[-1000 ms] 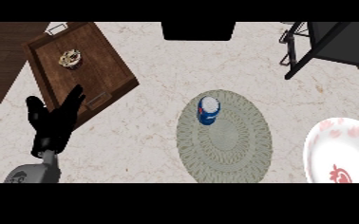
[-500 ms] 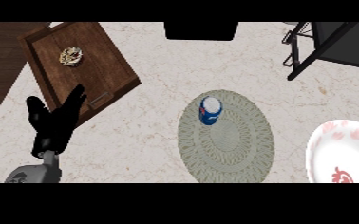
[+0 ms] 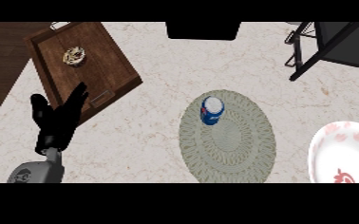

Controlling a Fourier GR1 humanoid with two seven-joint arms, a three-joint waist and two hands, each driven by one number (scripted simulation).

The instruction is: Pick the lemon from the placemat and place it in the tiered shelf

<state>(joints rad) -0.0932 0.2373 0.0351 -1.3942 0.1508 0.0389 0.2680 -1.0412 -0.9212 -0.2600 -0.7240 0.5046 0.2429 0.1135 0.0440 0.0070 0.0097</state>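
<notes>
A round grey-green placemat (image 3: 228, 147) lies on the counter right of centre. On its far left part stands a blue and white can (image 3: 212, 110); no lemon shows anywhere. The black frame of the tiered shelf (image 3: 326, 45) reaches in at the top right corner. My left hand (image 3: 60, 118) is at the lower left, open with fingers up, resting well left of the placemat and holding nothing. My right hand does not show.
A wooden tray (image 3: 105, 76) sits at the upper left with a small round item (image 3: 74, 56) on it, close to my left hand's fingertips. A white plate with red flowers (image 3: 336, 147) is cut by the right edge. A dark block (image 3: 203, 30) stands at the top centre.
The view has shifted very slightly. The left hand and the can stay where they were.
</notes>
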